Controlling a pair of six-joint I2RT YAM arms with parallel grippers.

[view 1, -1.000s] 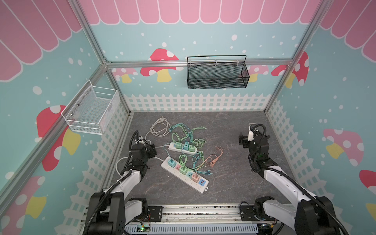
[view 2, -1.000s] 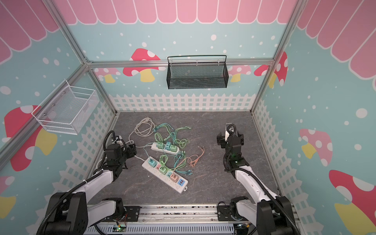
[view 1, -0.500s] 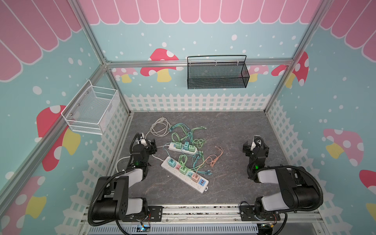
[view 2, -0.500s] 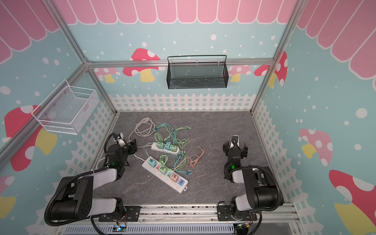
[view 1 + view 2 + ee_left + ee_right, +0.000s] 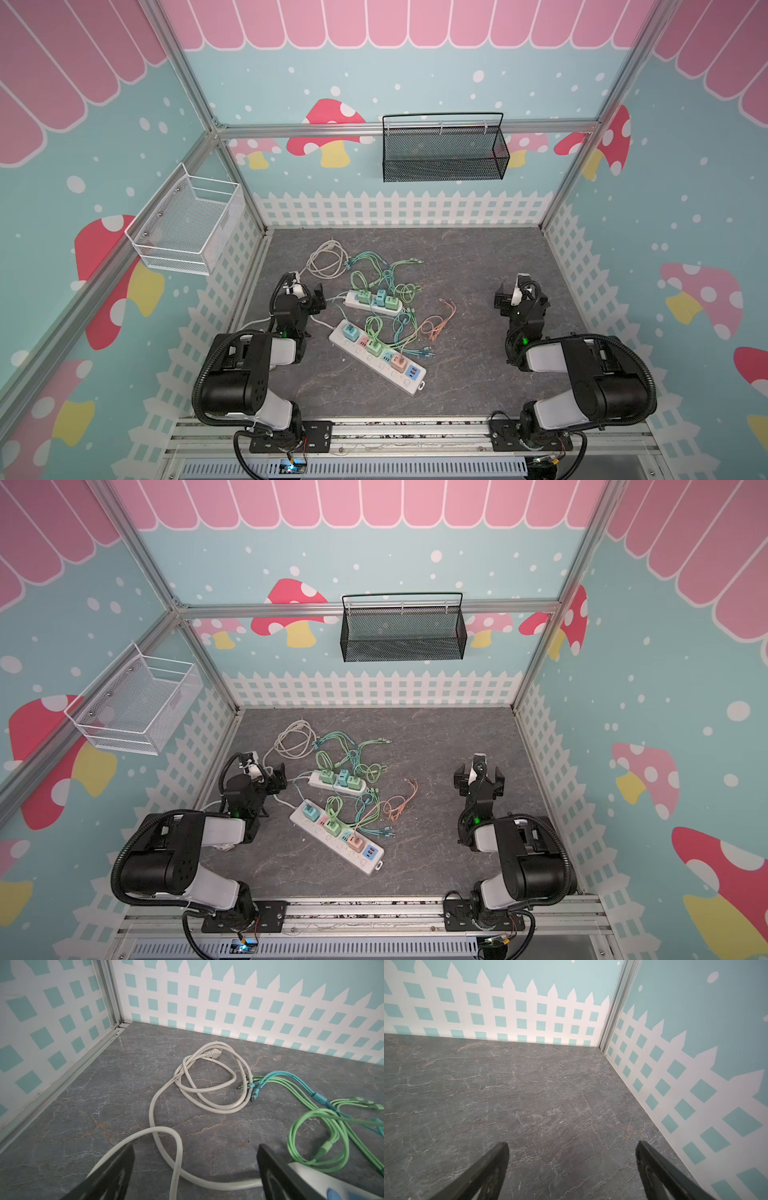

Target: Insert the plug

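Two white power strips lie mid-floor. The long one [image 5: 376, 358] [image 5: 337, 836] and the short one [image 5: 373, 301] [image 5: 337, 782] each carry several coloured plug cubes with green and teal cables. A white cord [image 5: 326, 259] [image 5: 207, 1084] is coiled behind them, and its white plug [image 5: 214, 1053] lies loose on the floor. My left gripper [image 5: 305, 287] [image 5: 266, 769] [image 5: 195, 1147] stands open just left of the short strip, over a loop of that cord, holding nothing. At the right my right gripper [image 5: 519, 291] [image 5: 478, 774] [image 5: 572, 1144] is open over bare floor.
A loose orange cable [image 5: 440, 320] lies right of the strips. A black mesh basket [image 5: 442, 149] hangs on the back wall and a white wire basket [image 5: 185, 224] on the left wall. Fence-pattern walls close in both far corners.
Both arms have folded back toward the front rail, with the grippers staying low near the same spots. The left jaws have opened wider.
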